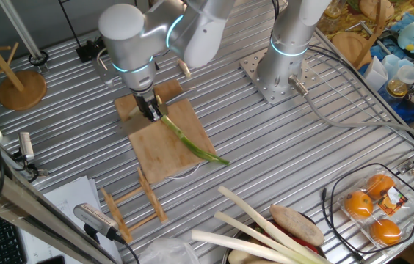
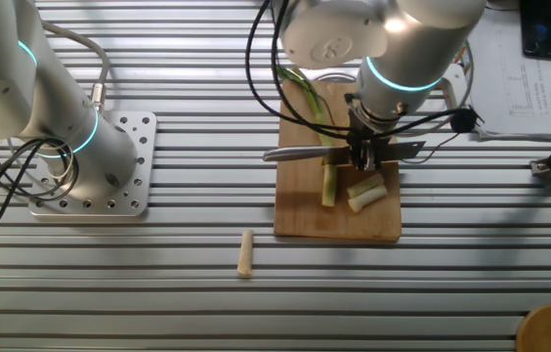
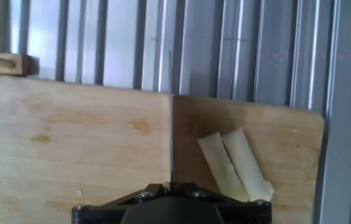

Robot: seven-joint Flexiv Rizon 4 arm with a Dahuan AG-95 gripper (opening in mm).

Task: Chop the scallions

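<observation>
The scallions lie on a wooden cutting board [image 2: 300, 210]. A long green stalk [image 2: 317, 117] runs along the board, and in one fixed view its dark leaf tip [image 1: 196, 147] hangs over the board's edge. Two short pale cut pieces [image 3: 234, 165] rest side by side near the board's corner, also seen as cut pieces [image 2: 366, 192] in the other fixed view. My gripper [image 2: 368, 149] is shut on a knife [image 2: 295, 153], whose blade lies across the stalk. In the hand view the blade [image 3: 171, 112] shows edge-on, running up from my gripper [image 3: 171, 185].
Thick pale leek-like stalks [image 1: 255, 224] lie at the table's near edge beside a wire basket of oranges [image 1: 372, 205]. A wooden rack [image 1: 130, 205] stands by the board. A short pale stick [image 2: 245, 253] lies on the ribbed table. A second arm's base [image 2: 90, 171] stands nearby.
</observation>
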